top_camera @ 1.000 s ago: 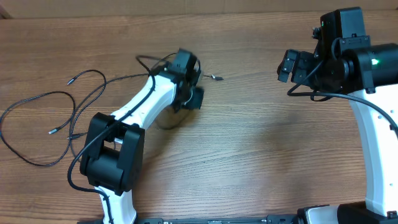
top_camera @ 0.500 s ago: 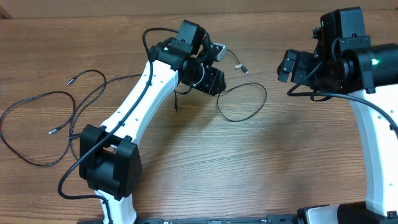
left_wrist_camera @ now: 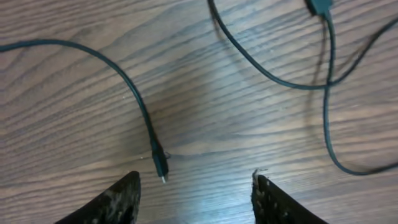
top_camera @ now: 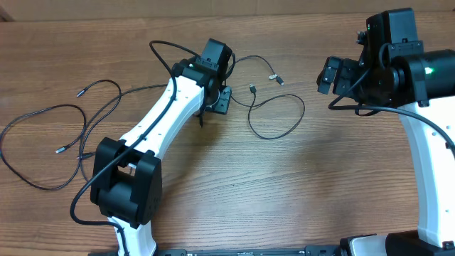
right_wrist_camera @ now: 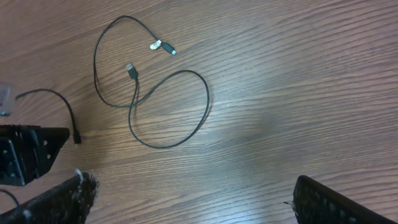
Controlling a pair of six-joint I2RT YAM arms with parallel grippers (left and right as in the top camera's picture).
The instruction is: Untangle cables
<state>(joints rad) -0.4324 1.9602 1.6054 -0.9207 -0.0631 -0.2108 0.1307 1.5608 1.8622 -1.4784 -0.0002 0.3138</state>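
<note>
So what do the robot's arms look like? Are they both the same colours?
Yes, they match. The left arm and right arm have smooth white links with chunky black joints, and a thick black wire runs along each. The right arm shows a little green light. The left tool and right tool have black fingers with rough tips.

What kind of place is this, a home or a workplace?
Likely a robotics lab or test bench: a left arm and a right arm stand at a wood-grain table, where thin black cables lie loose.
</note>
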